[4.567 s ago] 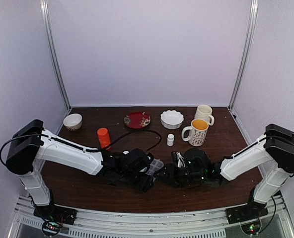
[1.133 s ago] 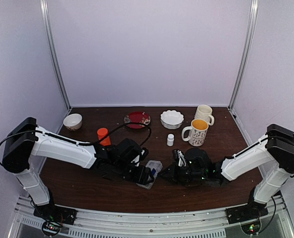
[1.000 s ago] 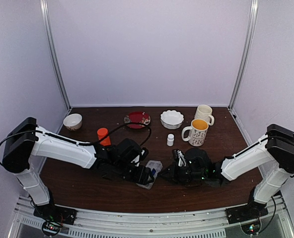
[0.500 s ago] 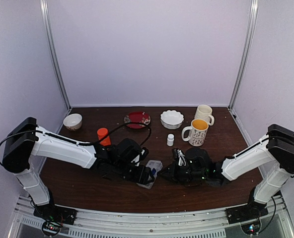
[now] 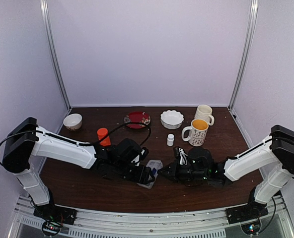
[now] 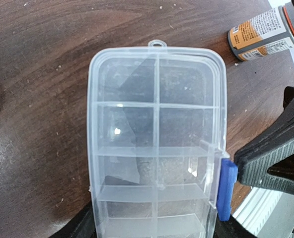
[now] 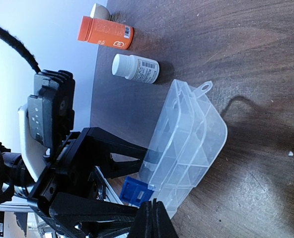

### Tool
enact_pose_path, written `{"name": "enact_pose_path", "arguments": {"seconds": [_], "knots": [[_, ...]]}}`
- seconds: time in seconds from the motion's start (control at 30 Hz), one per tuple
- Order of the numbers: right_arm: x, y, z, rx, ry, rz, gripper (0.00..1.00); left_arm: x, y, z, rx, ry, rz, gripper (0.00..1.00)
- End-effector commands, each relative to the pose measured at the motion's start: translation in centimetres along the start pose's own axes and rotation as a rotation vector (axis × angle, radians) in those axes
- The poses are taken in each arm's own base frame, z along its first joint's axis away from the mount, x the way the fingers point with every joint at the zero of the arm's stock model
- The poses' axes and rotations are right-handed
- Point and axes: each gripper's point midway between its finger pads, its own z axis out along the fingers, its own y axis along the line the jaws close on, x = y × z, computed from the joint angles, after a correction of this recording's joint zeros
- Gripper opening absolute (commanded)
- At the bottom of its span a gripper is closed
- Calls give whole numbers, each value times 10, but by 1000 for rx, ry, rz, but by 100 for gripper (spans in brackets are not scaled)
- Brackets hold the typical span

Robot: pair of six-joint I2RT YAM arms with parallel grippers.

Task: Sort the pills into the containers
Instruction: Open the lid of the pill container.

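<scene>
The clear two-row pill box (image 5: 152, 173) is tilted off the table, its far end up and its lid closed. My left gripper (image 5: 145, 175) holds it across its width, with black fingers on both long sides (image 6: 85, 229). In the left wrist view the box's (image 6: 157, 148) cells look bare. A blue latch (image 6: 226, 188) sits on its right edge. My right gripper (image 7: 153, 206) is shut with nothing in it, its tips just short of the latch (image 7: 136, 192) and beside the box (image 7: 186, 148). The pills are not visible in any view.
An orange bottle (image 5: 103, 136) and a small white bottle (image 5: 170, 140) stand behind the arms. Farther back are a small bowl (image 5: 72, 121), a red plate (image 5: 137, 119), a white scalloped bowl (image 5: 172, 119) and two mugs (image 5: 196, 131). The white bottle (image 7: 135, 68) stands beyond the box.
The right arm's wrist has shifted slightly to the right over the last second. The left arm and the box have held still since then.
</scene>
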Motion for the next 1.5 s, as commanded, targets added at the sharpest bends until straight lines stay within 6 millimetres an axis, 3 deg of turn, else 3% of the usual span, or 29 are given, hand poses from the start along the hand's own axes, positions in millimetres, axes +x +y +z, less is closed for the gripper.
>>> {"name": "enact_pose_path", "arguments": {"seconds": [0.0, 0.5, 0.77, 0.97, 1.13, 1.3, 1.47], "knots": [[4, 7, 6, -12, 18, -27, 0, -5, -2, -1, 31, -26, -8, 63], [11, -14, 18, 23, 39, 13, 0, -5, -12, 0, 95, -23, -15, 63], [18, -39, 18, 106, 57, 28, 0, -7, -14, -3, 135, -43, -29, 76], [21, -46, 17, 129, 65, 26, 0, -5, -9, -2, 140, -37, -45, 75], [21, -43, 20, 119, 74, 23, 0, -4, -8, -1, 145, -31, -47, 69], [20, -24, 23, 39, 78, 14, 3, -2, -13, 0, 175, -19, -31, 80], [18, -8, 27, -32, 81, 7, 8, 3, -17, 2, 200, 1, -11, 83]]}}
